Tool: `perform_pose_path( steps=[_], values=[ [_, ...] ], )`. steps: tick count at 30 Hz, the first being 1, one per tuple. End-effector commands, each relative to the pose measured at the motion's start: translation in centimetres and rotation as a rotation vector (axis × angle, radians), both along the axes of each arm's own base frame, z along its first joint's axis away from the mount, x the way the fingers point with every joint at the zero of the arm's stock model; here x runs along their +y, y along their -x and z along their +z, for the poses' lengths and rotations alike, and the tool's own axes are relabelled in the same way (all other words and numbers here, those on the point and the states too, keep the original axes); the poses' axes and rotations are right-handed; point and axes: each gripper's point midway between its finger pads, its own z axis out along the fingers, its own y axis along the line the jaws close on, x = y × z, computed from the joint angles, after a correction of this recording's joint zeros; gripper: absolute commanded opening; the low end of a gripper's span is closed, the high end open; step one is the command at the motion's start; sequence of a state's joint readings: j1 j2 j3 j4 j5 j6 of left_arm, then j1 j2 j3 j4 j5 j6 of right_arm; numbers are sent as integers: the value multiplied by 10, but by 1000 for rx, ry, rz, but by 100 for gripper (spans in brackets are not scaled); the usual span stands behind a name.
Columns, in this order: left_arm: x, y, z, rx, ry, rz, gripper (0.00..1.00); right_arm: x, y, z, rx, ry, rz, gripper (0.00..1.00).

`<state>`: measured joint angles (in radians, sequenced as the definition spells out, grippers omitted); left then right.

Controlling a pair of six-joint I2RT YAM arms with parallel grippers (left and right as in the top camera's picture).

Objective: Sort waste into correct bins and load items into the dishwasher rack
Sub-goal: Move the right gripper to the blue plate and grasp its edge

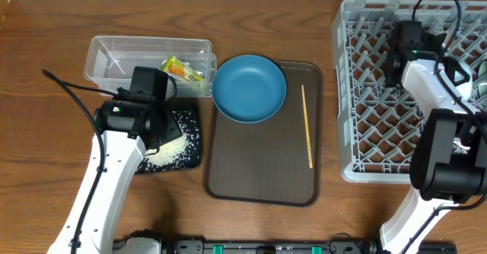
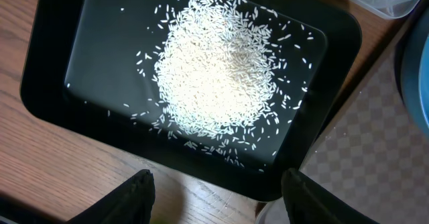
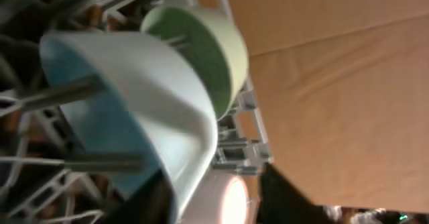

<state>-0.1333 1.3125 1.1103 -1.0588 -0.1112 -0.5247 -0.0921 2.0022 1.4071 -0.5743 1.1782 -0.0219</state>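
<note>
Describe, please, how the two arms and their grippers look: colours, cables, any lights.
Both arms have white links and black joint housings. The left arm trails a black cable and shows a small green light. The right arm carries looped black cables and a green light too. The left gripper's fingers are black.

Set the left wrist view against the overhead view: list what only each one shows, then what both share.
Only the left wrist view: the left gripper's fingertips apart with nothing between them, and single grains scattered around the rice heap. Only the overhead view: the dishwasher rack and the wooden stick lying on the brown tray. Both: the black tray holding the rice, a corner of the clear tub, the rim of the blue bowl and part of the brown tray.
</note>
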Motion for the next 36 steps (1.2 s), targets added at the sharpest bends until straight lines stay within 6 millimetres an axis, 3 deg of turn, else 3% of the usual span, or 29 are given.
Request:
perform_pose_path(
  steps=[1,5,10,13,19,23,28,36],
  values=[
    [1,-1,3,-10,2,15,64,11,-6,1,-89,-97,27,49],
    [1,-1,3,-11,2,16,64,29,-16,12,-181,-273,115,53],
    [1,-1,3,-11,2,16,63,68,-25,49,-329,-503,277,63],
    [1,-1,3,-11,2,16,63,113,-35,70,-410,-718,447,64],
    [1,-1,3,-11,3,16,64,244,-31,89,-391,-1244,829,65],
    [1,-1,3,-10,3,16,64,300,-25,72,-301,-1371,873,66],
    [1,-1,3,-11,3,16,64,349,-19,24,-152,-1416,849,65],
    [1,-1,3,-11,3,16,64,382,-24,-58,-62,-1379,681,61]
  ],
)
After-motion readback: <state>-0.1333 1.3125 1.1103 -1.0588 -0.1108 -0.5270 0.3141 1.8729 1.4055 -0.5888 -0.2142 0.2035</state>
